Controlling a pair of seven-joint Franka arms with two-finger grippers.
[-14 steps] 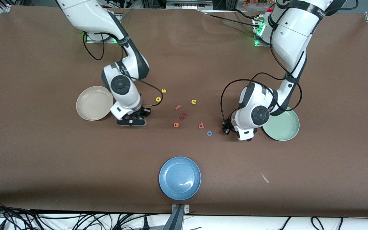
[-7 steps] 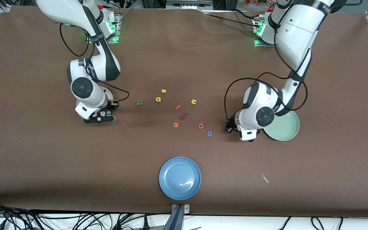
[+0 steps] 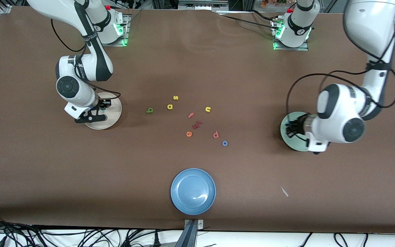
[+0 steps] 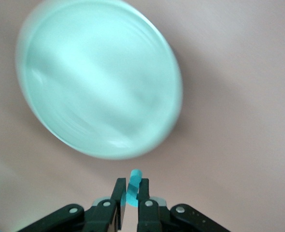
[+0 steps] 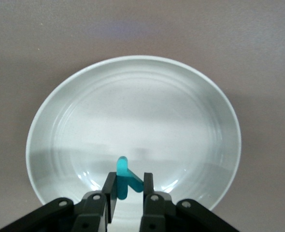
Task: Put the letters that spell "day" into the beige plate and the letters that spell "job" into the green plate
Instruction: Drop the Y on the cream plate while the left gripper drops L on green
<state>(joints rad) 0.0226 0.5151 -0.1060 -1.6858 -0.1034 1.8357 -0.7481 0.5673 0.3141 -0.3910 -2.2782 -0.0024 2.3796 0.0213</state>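
The teal y [image 5: 125, 180] is clamped in the right hand [image 5: 128, 189], which hangs over the beige plate [image 3: 112, 118] at the right arm's end of the tabletop [image 3: 197, 68]. The teal j [image 4: 132, 188] is clamped in the left hand [image 4: 131, 193], up in the air just beside the green plate [image 4: 60, 63]; the left wrist view shows it over bare tabletop, not over the plate's rim.

The other wanted letters lie loose mid-tabletop between the two plates: the dark green b [image 3: 150, 110], the yellow a [image 3: 170, 106], the pink d [image 3: 215, 135] and the blue o [image 3: 224, 143]. Neither plate shows a letter in it yet.

The main risk sits with the left hand: if it let go where it hangs, the j would likely land on the tabletop short of the green plate, so it should first come over the plate's middle. Both letters are light foam and could bounce or cling to a finger on release, so a drop from height might carry them over the shallow rim. Later picks carry a mix-up risk too, since the yellow s [image 3: 175, 97], yellow n [image 3: 207, 109] and orange e [image 3: 189, 134] lie near the wanted letters.
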